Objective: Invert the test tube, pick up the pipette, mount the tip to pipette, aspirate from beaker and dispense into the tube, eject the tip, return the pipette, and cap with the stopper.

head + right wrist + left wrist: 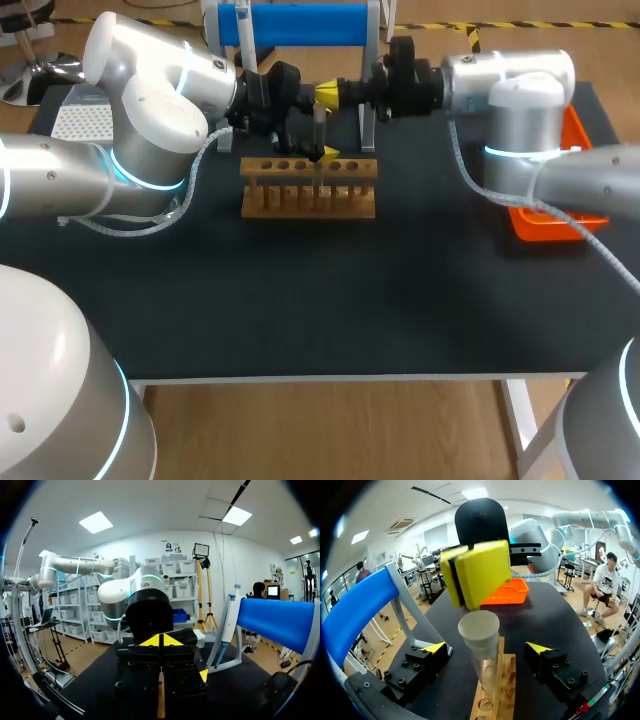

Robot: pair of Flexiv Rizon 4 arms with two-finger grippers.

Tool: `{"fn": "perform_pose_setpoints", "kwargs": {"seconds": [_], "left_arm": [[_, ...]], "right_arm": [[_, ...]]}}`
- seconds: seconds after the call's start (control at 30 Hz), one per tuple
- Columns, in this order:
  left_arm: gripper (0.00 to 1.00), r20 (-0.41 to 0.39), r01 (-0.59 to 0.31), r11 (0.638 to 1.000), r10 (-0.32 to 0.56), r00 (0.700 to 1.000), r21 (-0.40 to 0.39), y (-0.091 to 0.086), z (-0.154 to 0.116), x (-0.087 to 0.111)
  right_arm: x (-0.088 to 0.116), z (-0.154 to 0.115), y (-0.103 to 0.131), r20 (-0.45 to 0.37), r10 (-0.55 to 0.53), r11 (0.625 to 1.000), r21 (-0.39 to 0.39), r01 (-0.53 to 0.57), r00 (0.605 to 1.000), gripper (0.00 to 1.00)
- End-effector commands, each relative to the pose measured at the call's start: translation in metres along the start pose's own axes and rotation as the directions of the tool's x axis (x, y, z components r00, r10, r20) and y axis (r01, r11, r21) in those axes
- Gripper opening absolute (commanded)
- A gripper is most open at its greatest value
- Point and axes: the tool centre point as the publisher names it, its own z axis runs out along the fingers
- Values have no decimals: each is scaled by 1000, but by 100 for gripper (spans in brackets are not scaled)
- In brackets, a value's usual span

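Presently the test tube (pixel 479 645) is being kept upright in the wooden rack (pixel 308 190), which is standing near the middle of the surface's (pixel 320 300) far edge. The left hand (pixel 487 650) is being held released, one yellow tip on either side of the tube and neither touching the glass. The right hand (pixel 476 575) is being held clenched just above the tube's top, its two pads pressed together with nothing visible between them.

The tube's upper end is being shown as a pale, opaque disc. That would fit either the closed end of a tube standing mouth down or a stopper seated in the mouth, and the views are not settling which. The pipette (pixel 243 30) is hanging on the blue stand (pixel 300 22) at the far edge, which fits both stages as well. An orange tray (pixel 575 135) is sitting at the right edge.

Whichever stage it is, good work is judged to depend on the right hand being kept centred over the tube's axis, and on any push or lift being made straight along that axis, so that the glass is not being levered against its hole and the light rack is not being tipped.

No brand, label or writing is being made out on these things.
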Motion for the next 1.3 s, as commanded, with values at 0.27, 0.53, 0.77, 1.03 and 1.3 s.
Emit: {"fn": "perform_pose_setpoints", "kwargs": {"seconds": [0.27,0.53,0.77,1.03,1.3], "left_arm": [[100,-3,0,1000,0,1000,1,0,-1,0],[100,-3,0,1000,0,1000,1,0,-1,0],[100,-3,0,1000,0,1000,1,0,-1,0],[100,-3,0,1000,0,1000,1,0,-1,0],[100,0,2,1000,-2,1000,-2,1,-1,0]], "right_arm": [[0,-41,13,111,-54,998,33,51,992,100],[6,-87,-16,193,-45,985,175,11,980,100],[7,-109,-36,256,-57,966,258,-11,965,100],[7,-109,-36,256,-57,966,258,-11,965,100],[7,-109,-36,256,-57,966,258,-11,965,100]]}}
